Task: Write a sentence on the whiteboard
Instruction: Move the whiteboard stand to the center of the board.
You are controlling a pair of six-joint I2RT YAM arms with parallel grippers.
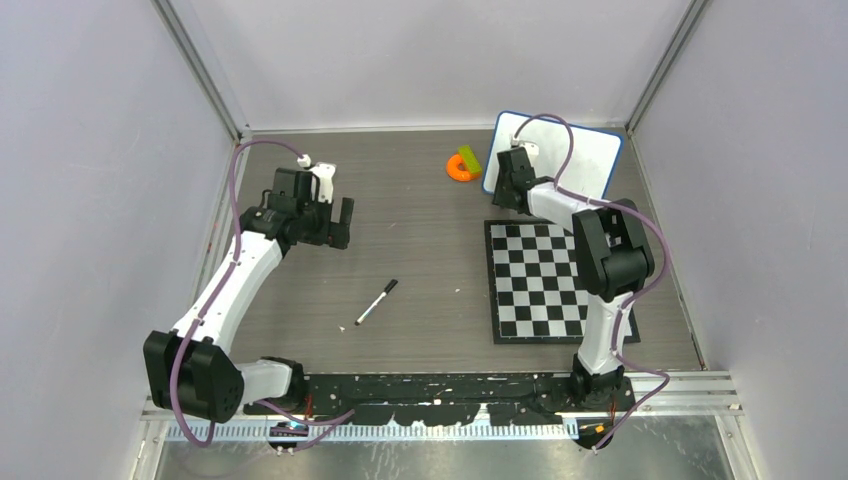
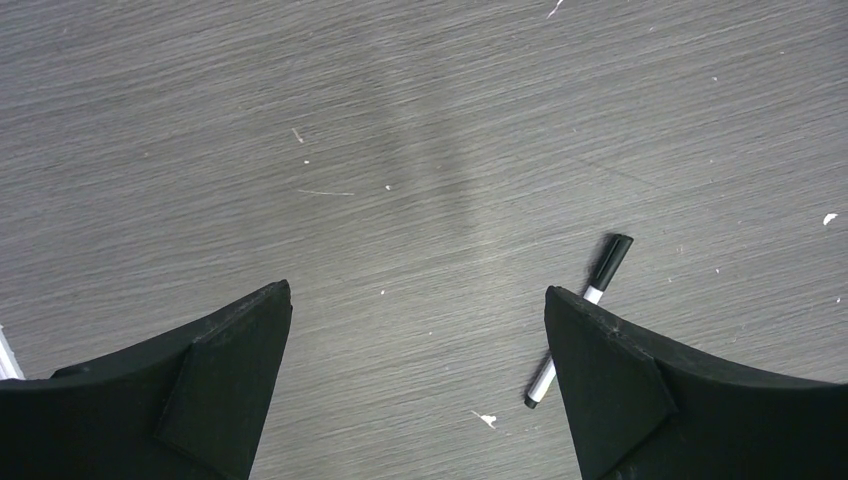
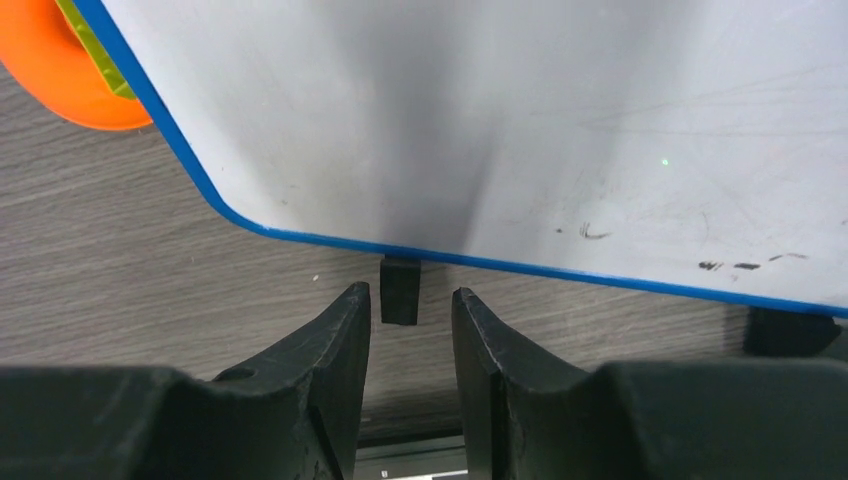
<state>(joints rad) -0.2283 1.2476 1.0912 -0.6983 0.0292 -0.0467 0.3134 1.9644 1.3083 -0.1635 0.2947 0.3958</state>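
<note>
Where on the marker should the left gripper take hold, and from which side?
Probably the white barrel of the marker, mid-length, from straight above with the open left gripper. It lies flat and diagonal on the table, so turn the jaws across it.

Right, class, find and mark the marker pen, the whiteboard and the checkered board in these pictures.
marker pen (image 1: 376, 302): top view, middle of its barrel.
whiteboard (image 1: 593, 162): top view, bare white face towards its right side.
checkered board (image 1: 540, 285): top view, centre of the squares.
</note>
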